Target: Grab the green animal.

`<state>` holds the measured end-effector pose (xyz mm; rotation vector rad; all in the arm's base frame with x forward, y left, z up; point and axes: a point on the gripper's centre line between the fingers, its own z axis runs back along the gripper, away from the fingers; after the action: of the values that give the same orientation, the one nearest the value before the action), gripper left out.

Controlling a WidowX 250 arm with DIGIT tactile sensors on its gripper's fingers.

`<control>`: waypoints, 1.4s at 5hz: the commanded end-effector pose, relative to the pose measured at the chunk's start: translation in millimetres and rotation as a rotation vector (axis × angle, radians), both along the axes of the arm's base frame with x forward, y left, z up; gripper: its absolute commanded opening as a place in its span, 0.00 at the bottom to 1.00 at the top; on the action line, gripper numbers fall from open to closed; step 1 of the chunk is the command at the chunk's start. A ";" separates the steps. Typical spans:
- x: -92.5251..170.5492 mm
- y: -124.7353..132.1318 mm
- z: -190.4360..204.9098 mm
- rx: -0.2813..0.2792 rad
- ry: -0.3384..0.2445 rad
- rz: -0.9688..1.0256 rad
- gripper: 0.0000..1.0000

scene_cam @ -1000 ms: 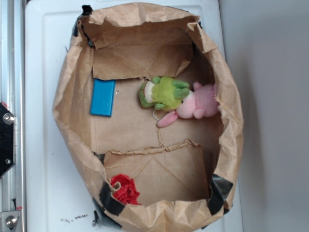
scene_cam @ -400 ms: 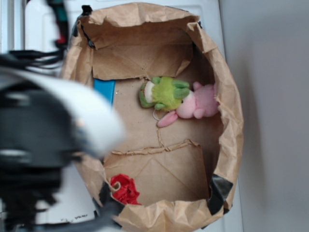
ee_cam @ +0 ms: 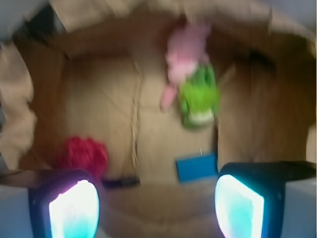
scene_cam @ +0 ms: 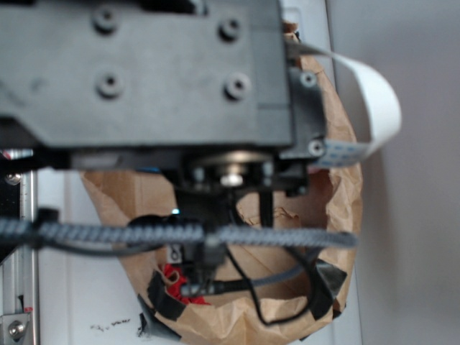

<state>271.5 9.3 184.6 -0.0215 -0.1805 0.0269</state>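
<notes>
Lying inside the crumpled brown paper bag [ee_cam: 20, 114]: a pink plush bunny [ee_cam: 184, 47] toward its far wall, a flat blue rectangular block [ee_cam: 197, 168] and a crumpled red thing [ee_cam: 83, 153] sitting nearer.

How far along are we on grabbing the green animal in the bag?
Done: the arm is positioned over the paper bag, blocking most of the exterior view. In hand: nothing; in the wrist view the gripper has its jaws open and empty, above the bag floor. Left: the green animal lies untouched beside the pink plush, so moving over it, descending and closing remain.
</notes>
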 end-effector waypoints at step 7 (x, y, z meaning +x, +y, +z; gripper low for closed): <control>64.9 49.9 -57.4 0.073 -0.035 -0.049 1.00</control>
<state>326.5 50.9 100.3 0.0284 -0.1414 -0.0534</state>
